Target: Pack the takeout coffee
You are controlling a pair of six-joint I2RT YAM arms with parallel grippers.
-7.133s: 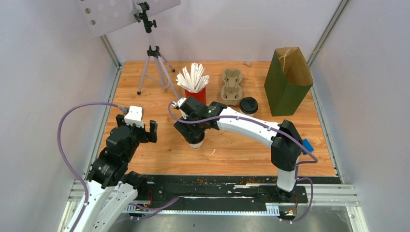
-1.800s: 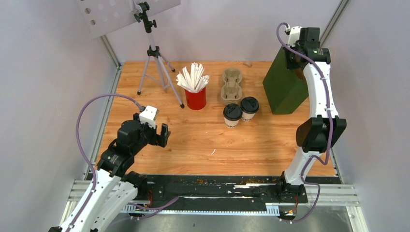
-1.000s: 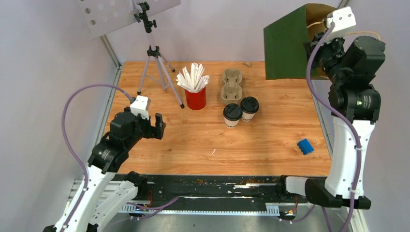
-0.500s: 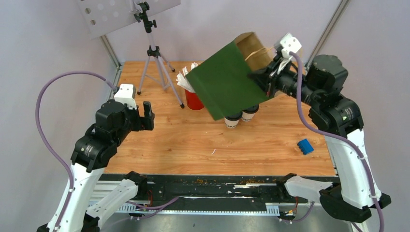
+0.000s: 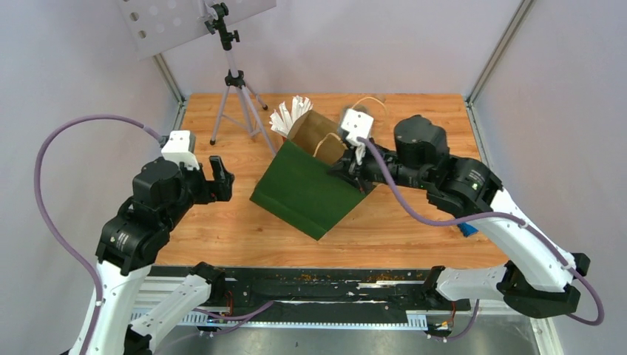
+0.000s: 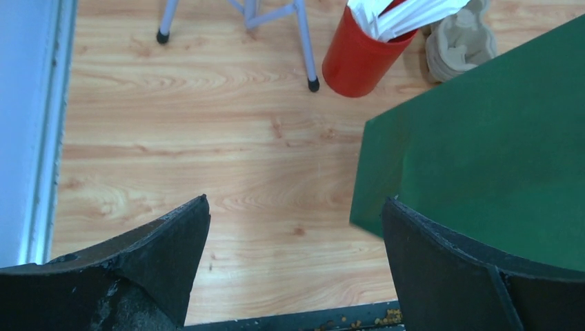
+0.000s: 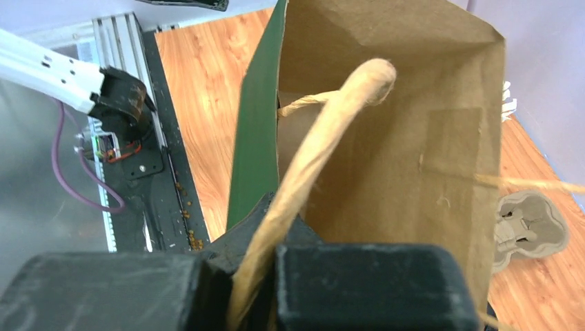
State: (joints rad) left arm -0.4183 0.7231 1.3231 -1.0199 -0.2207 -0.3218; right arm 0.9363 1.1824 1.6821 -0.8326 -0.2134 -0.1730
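Near edge: left gripper [image 6: 295, 204] spread wide, holding nothing, hovering over table [image 5: 414, 222] just left of green paper bag [image 5: 307, 194]. Mid-table: right gripper [image 5: 351, 168] clamped tight on rope handle [image 7: 324, 145] of bag. Bag tilted, one corner toward near edge, brown-lined mouth up and back; contact with table unclear. Coffee cups out of sight in all views, position cannot tell. Behind bag: red cup [image 6: 355, 58] of white straws [image 5: 292, 115], pulp tray [image 6: 459, 43]. Far left: tripod [image 5: 236, 89].

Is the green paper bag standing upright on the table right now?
No, the green paper bag is strongly tilted, with its rope handle pinched between the right fingers.
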